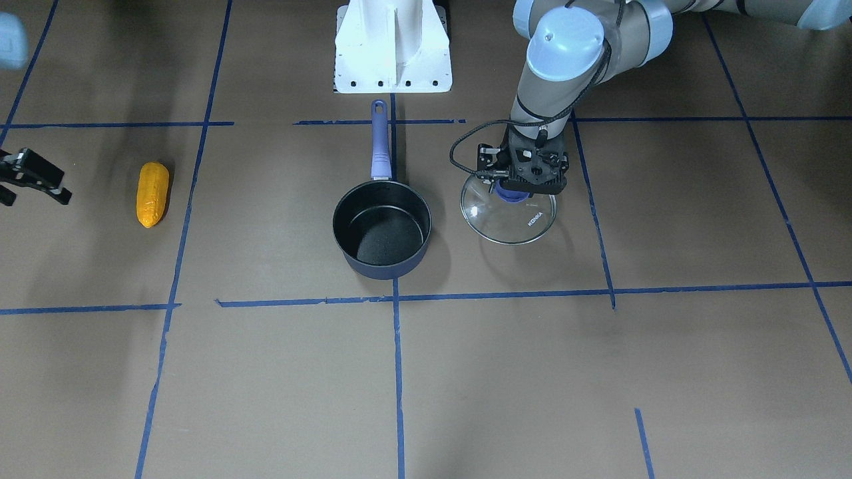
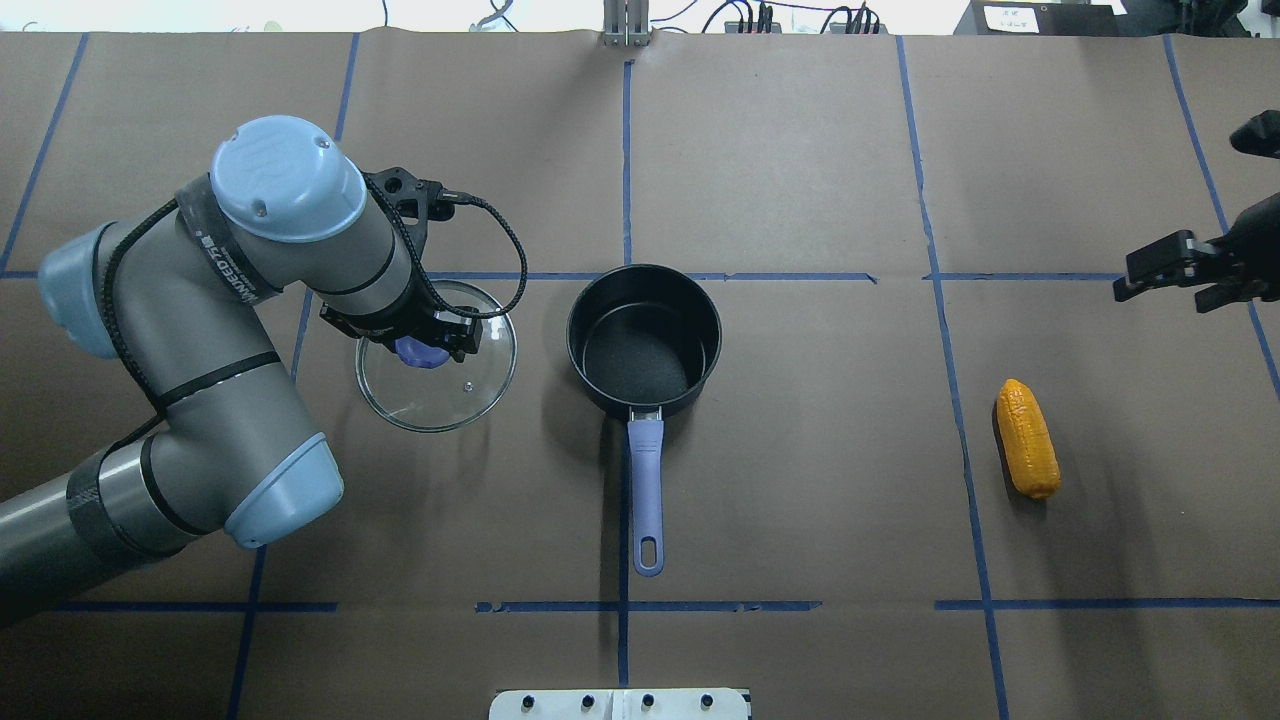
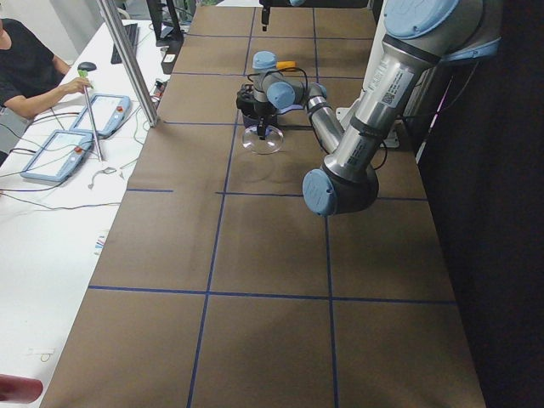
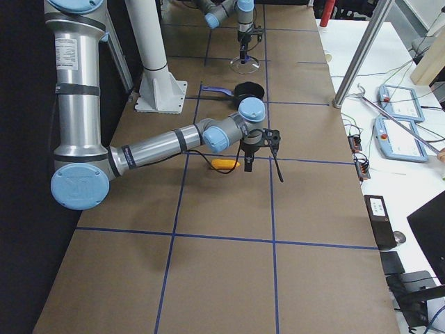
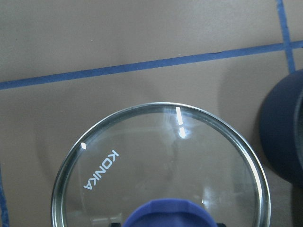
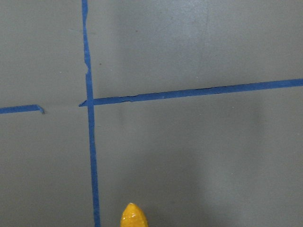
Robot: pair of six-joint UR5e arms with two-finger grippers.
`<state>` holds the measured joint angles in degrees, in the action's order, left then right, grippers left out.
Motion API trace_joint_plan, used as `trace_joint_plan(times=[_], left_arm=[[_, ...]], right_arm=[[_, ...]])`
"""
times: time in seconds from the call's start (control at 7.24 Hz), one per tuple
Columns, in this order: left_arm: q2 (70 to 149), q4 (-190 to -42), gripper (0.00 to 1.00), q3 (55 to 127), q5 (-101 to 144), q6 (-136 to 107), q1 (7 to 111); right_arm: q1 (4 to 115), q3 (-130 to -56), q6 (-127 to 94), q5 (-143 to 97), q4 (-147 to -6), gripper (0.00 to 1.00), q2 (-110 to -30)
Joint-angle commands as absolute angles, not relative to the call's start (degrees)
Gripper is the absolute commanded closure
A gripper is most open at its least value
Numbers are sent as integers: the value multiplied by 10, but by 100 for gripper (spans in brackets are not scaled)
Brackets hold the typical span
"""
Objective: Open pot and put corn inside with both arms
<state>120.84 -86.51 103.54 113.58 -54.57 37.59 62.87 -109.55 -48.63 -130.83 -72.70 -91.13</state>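
pot handle (image 2: 646, 490): nearest the robot, lavender, points straight back at the base. it sticks out above the bench (image 2: 800, 500), with nothing touching it.
corn (image 2: 1028, 440): lies on the bench well to the right of the pot, long axis roughly near-to-far. nothing holds it, and only its tip shows at the bottom edge of the right wrist view.
lid (image 2: 440, 390): off the pot, just beside it on the left, glass side down. the rim hangs well above the bench.
left pincer (image 2: 425, 345): closed around the lid's purple knob (image 2: 420, 352), reaching straight down from above.
pot (image 2: 640, 360): open and upright near bench centre, black interior empty.
right pincer (image 2: 1170, 280): farthest out, beyond the corn and not over it. fingers spread wide with nothing between them.
stage (judged): opening done, corn pickup not begun.
risk 1: if the lid is released while raised, it could drop and skid into the pot wall, since the gap is small.
risk 2: the cob is rounded, so an off-centre pinch could roll or squirt it away.
risk 3: the corn looks about as long as the pot is wide. lowered flat, it may bridge the rim rather than drop in.
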Motion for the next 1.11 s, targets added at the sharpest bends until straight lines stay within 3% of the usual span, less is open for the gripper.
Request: trace_joint_plan(times=[0.0,0.69,0.97], left_arm=[[1196,-924,94,988,1136,-548,374],[1189,-936,93,961,1136,-544,372],[1184,-936,87,961,1136,-541,372]], right_arm=[[571,-1098,-569,-1268,-665,0,-915],[558,-1094,-570,-1266,-664,0,-916],[556,-1094,-570,-1266,-664,0,-916]])
